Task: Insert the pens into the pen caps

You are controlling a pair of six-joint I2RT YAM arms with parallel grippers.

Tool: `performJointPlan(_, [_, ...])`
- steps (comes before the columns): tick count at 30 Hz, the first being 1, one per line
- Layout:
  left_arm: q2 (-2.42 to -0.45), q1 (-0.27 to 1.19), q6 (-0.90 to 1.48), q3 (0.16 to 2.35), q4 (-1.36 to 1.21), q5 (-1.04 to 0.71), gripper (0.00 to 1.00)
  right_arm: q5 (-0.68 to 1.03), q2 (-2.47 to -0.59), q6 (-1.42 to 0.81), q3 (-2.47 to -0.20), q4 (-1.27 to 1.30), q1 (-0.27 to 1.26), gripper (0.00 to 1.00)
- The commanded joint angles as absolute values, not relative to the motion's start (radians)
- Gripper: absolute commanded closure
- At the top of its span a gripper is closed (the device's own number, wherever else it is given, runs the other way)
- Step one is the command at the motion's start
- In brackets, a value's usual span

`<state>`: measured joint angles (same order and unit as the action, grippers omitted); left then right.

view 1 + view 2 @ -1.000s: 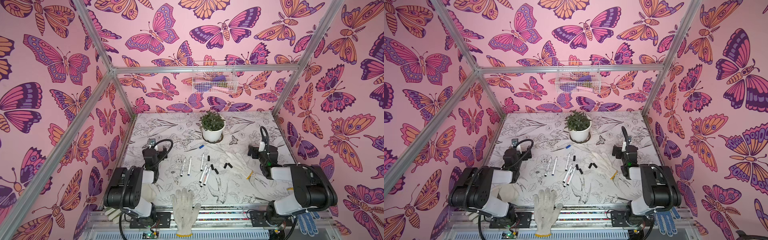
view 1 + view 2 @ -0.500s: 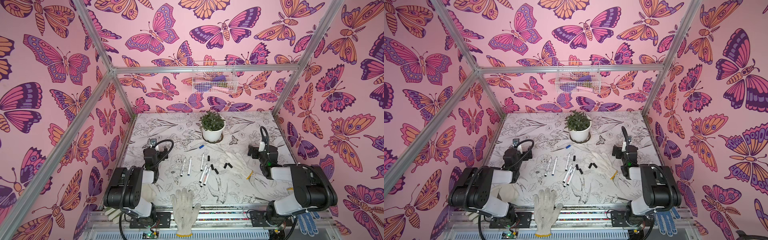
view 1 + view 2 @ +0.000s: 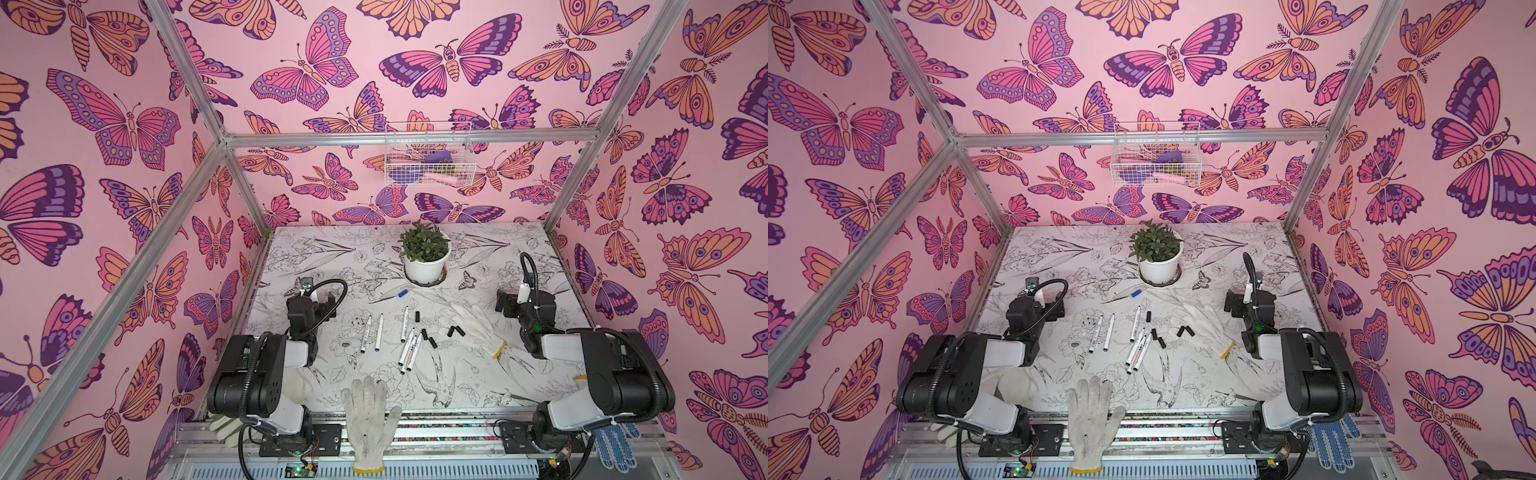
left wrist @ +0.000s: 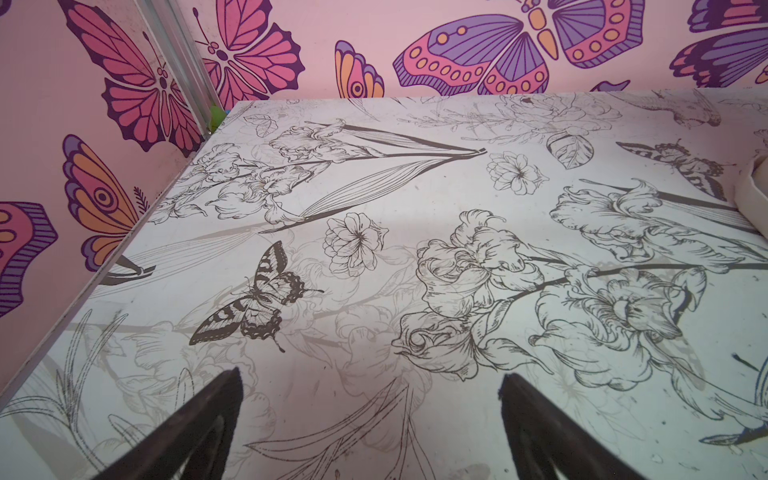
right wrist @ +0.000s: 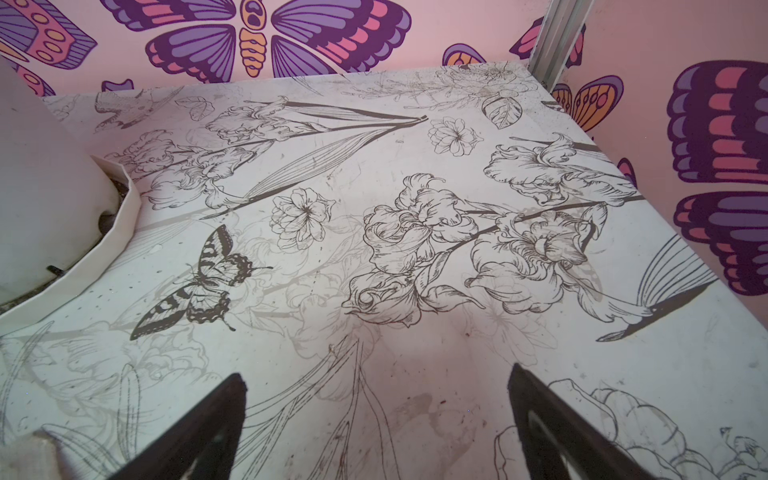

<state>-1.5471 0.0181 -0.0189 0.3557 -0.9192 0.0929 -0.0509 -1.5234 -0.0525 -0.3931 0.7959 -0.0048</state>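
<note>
Right at the start here, with both arms out wide and nothing picked up. The left gripper (image 4: 370,378) has its jaws spread wide over bare table (image 4: 374,257), and the right gripper (image 5: 376,374) is the same, spread and empty. The pens (image 3: 409,349) lie loose on the table, inward of the left gripper and a touch behind its fingertips; neither wrist camera has them in sight. The pen caps (image 3: 432,343) are scattered just past the pens, toward the right gripper. Two of them sit right at the edge of a white glove (image 3: 473,328) lying inward of that gripper. A lone blue cap (image 3: 402,293) sits further ahead, near the potted plant (image 3: 426,257). I read this as the reach for a first pair. The smart play is for the left to take one of the two pens nearest it, clear of the bunch, pinching mid-barrel so the writing end pokes free. The right then takes a cap well off the glove's knit, held by its closed half. Which end of each cap is open, I cannot tell.
</note>
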Motion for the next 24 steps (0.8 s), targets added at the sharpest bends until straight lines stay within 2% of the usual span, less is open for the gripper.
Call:
performJointPlan(1, [-1.554, 0.012, -0.029, 0.360, -0.935, 0.075, 0.02, -0.053, -1.506, -0.051, -0.411, 0.790, 0.000, 0.01])
performJointPlan(24, [-1.527, 0.000, -0.022, 0.383, -0.876, 0.060, 0.02, -0.053, -1.496, -0.053, -0.426, 0.754, 0.003, 0.00])
